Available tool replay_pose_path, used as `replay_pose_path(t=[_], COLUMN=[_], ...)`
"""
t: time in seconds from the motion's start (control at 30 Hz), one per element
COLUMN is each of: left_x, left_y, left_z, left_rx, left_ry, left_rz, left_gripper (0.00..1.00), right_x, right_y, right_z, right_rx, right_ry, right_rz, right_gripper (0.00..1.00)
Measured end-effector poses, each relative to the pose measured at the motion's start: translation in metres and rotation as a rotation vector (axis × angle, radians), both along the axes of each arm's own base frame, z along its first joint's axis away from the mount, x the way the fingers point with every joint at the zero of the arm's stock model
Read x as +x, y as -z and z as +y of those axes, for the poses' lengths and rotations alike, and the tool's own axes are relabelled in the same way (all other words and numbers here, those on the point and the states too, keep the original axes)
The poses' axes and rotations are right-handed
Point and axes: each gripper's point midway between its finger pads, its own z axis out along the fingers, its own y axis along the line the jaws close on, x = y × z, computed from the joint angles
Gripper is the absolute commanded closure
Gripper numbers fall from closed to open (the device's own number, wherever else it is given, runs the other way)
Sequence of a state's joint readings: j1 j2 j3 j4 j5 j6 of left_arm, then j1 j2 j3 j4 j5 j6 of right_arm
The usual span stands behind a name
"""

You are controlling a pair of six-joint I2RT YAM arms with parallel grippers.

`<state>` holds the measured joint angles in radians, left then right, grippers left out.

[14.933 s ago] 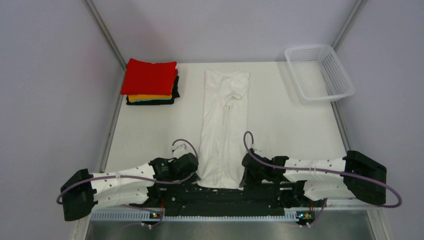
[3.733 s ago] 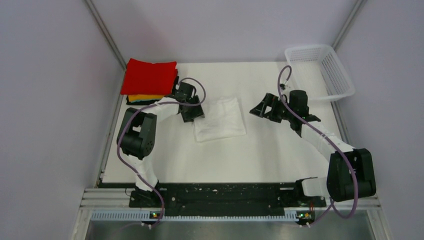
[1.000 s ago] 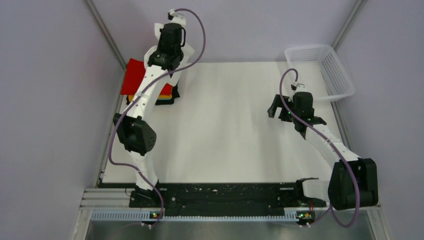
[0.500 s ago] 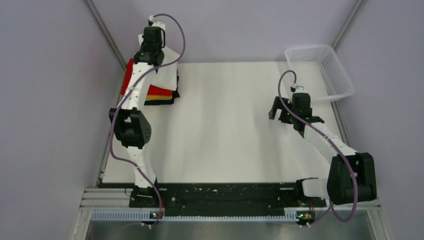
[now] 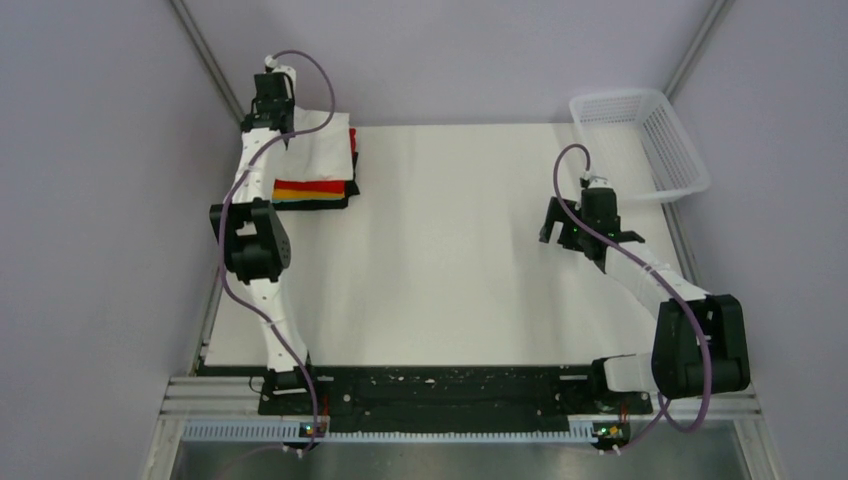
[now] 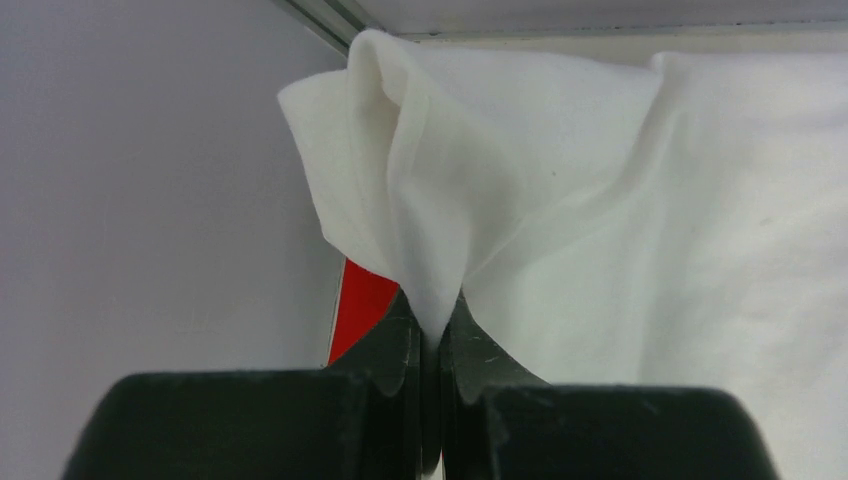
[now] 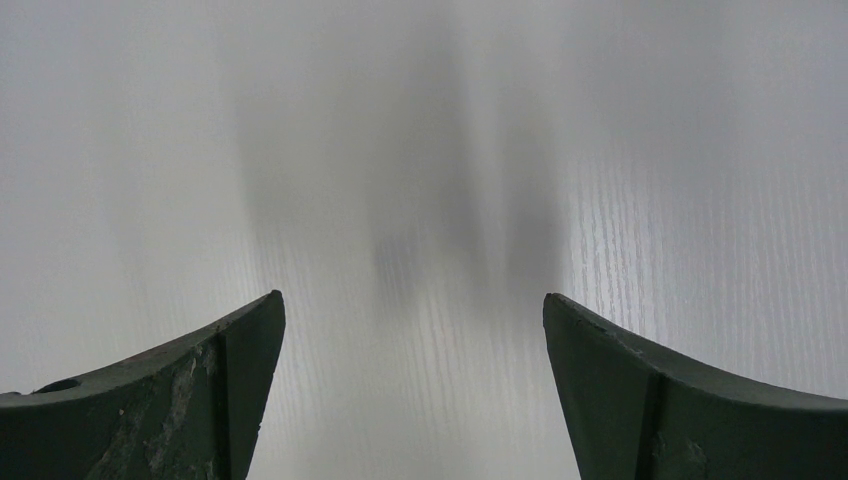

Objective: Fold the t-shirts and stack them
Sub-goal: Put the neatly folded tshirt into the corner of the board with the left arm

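The folded white t-shirt [image 5: 322, 148] lies over the stack at the table's far left. Under it the red [image 5: 312, 186], orange-yellow and black t-shirts [image 5: 312, 202] show only as front edges. My left gripper [image 5: 270, 128] is at the stack's far left corner, shut on a pinched fold of the white t-shirt [image 6: 440, 200]. A sliver of red t-shirt [image 6: 362, 300] shows beside its fingers [image 6: 395, 340]. My right gripper [image 5: 566, 225] hangs open over bare table at the right, nothing between its fingers [image 7: 230, 360].
A white mesh basket [image 5: 640, 145] sits at the far right corner. Grey walls and metal frame posts [image 5: 210, 65] close in the table on the left, back and right; the left gripper is close to the left wall.
My left arm swung left and lifted the white t-shirt over the stack, now covering the red top. The right gripper moved back and up, and opened.
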<state>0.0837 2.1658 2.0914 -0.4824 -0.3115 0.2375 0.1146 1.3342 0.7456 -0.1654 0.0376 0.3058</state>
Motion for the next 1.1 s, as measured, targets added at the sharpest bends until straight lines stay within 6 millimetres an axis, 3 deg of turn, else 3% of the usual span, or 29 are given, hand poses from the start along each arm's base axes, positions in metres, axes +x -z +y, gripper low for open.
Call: replay_pose_path(t=[0.67,0.7,0.87,1.1], left_x=[0.013,0.013,0.009,-0.009], left_y=[0.065,0.066,0.064,0.043], left_z=[0.043,0.045,0.060,0.090], left_rx=[-0.063,-0.065,-0.069,-0.119], left_ry=[-0.019,-0.025,-0.092,-0.392], left_rz=[0.064,0.064,0.044,-0.068], left_gripper=[0.99,0.87,0.05,0.01], right_x=[0.005,0.004,0.002,0.006], right_y=[0.000,0.001,0.003,-0.003], right_z=[-0.003,-0.003,-0.004,-0.004], right_rx=[-0.018,-0.019,-0.022,-0.016], right_ry=[0.016,0.016,0.019,0.025], right_rz=[0.024,0.027,0.038,0.026], right_gripper=[0.01,0.01,0.01,0.01])
